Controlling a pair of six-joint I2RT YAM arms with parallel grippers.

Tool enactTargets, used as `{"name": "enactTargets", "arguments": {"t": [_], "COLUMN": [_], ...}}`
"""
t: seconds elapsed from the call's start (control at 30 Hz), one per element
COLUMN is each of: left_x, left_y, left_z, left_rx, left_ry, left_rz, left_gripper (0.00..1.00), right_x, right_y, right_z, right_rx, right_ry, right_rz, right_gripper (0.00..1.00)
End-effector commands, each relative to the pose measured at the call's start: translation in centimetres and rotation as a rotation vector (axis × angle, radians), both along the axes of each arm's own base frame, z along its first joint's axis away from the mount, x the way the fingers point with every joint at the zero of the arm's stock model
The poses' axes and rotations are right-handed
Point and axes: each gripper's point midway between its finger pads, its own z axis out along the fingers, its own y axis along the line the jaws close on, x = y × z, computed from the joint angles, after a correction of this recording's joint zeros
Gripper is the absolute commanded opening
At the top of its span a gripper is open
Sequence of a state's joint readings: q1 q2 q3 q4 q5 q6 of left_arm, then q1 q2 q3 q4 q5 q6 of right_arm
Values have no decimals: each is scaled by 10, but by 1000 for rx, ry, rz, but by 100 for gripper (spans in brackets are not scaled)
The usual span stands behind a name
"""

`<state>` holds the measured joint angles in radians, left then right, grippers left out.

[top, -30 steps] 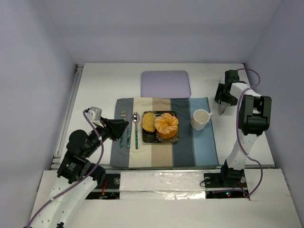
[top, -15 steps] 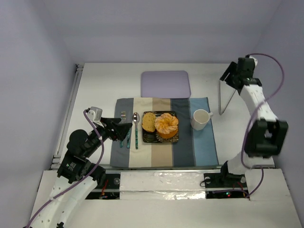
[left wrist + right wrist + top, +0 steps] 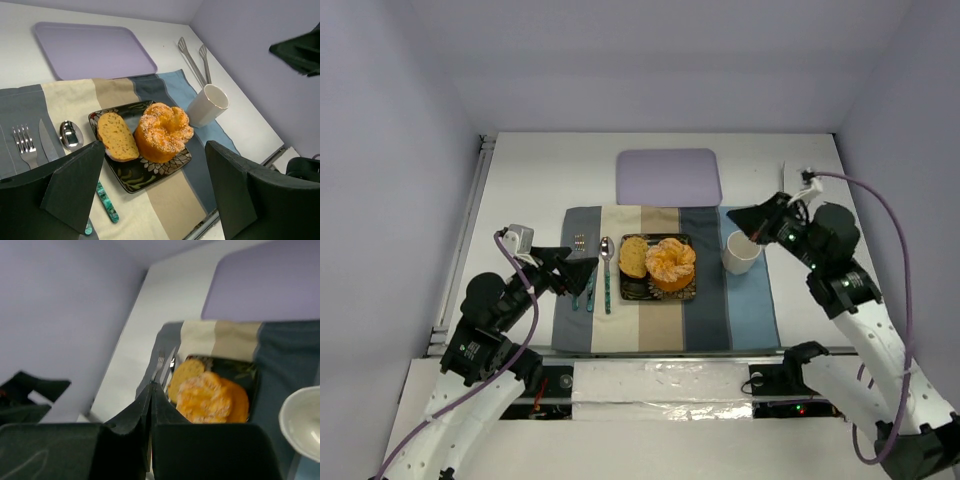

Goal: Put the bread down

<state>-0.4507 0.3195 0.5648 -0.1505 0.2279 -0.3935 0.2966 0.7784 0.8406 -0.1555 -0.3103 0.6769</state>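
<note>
Bread (image 3: 117,136): on black plate (image 3: 135,182), touching sugar-topped pastry's left side; blurred in right wrist view.
Left jaws: spread, empty.
Right jaws: pressed together, empty.
Change: right arm (image 3: 830,250) swung up beside cup (image 3: 742,250).

The bread (image 3: 118,136) (golden, brown-crusted slice) lies flat on the black plate (image 3: 150,175).
</note>
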Motion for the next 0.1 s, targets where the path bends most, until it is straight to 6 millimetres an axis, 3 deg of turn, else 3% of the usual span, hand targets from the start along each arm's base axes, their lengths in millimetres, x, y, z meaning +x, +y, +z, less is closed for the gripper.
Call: {"name": "enactTargets", "arguments": {"t": [0.0, 0.07], "left_x": [4, 8], "left_y": [-1, 0], "left_z": [8, 4], "left_rx": [-4, 12], "left_ry": [-37, -17], "left_rz": [0, 20], "left_gripper": [80, 80], "right_x": [-29, -37], "right_y": [38, 60], "right_z": [-16, -30], "right_rx": [11, -35], "right_ry": [59, 90], "right_rz": [194, 245], "right_gripper": [0, 0]}}
